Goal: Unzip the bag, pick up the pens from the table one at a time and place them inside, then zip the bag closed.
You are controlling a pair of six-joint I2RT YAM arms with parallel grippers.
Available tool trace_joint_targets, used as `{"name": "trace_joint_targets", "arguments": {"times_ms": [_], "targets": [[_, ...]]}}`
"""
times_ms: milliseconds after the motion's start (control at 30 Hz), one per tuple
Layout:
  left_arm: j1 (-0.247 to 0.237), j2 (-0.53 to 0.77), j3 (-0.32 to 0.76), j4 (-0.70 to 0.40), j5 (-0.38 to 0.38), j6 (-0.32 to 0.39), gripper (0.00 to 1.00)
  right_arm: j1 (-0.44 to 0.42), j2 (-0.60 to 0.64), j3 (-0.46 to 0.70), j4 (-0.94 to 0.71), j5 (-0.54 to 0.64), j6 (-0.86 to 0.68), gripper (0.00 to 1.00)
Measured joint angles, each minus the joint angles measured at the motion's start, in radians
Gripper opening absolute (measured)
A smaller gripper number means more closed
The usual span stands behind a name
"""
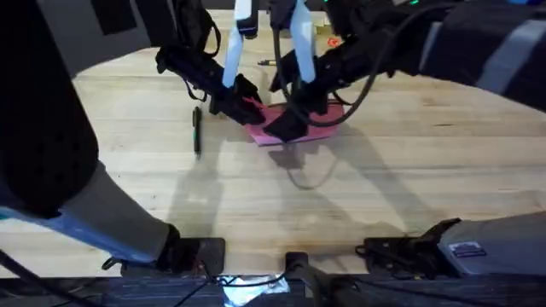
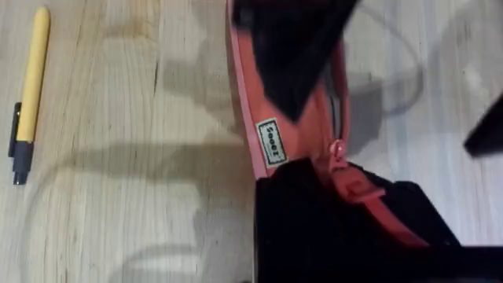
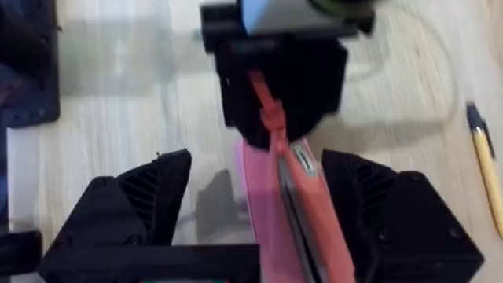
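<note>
The pink bag (image 1: pixel 300 122) lies in the middle of the table (image 1: pixel 409 188), zip side up. My left gripper (image 1: pixel 245 106) is shut on the bag's left end, where a pink pull tab (image 2: pixel 354 187) lies across its black fingers (image 2: pixel 330 236). My right gripper (image 3: pixel 259 177) is open and straddles the bag (image 3: pixel 295 212), one finger on each side, close to my left gripper (image 3: pixel 275 79). A yellow pen with a black end (image 2: pixel 30 90) lies on the wood behind the bag (image 2: pixel 271 134); the same pen (image 1: pixel 197 132) appears in the overhead view and again (image 3: pixel 489 177) in the right wrist view.
The yellow pen lies farther back, behind the arms. The shadow of a thin cable loop (image 1: pixel 309 177) falls on the wood in front of the bag. Open tabletop extends to the right and toward the near edge.
</note>
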Motion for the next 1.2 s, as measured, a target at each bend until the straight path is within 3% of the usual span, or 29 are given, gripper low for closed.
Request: {"name": "trace_joint_targets", "arguments": {"times_ms": [433,467,533,667,700,1200], "targets": [[0.0,0.0,0.0,0.0,0.0,0.0,0.042,-0.029,-0.161,0.004,-0.176,0.271,-0.001,0.996],[0.0,0.0,0.0,0.0,0.0,0.001,0.079,-0.029,-0.168,0.004,-0.176,0.28,-0.001,0.996],[0.0,0.0,0.0,0.001,0.004,0.001,0.278,-0.029,-0.178,0.004,-0.176,0.292,-0.001,0.995],[0.0,0.0,0.0,0.003,0.008,0.003,0.898,-0.029,-0.189,0.004,-0.175,0.303,-0.001,0.995],[0.0,0.0,0.0,0.002,0.008,0.0,0.966,-0.029,-0.189,0.004,-0.175,0.304,-0.001,0.995],[0.0,0.0,0.002,0.002,0.008,0.0,0.994,-0.037,-0.192,0.004,-0.168,0.312,-0.002,0.996]]}}
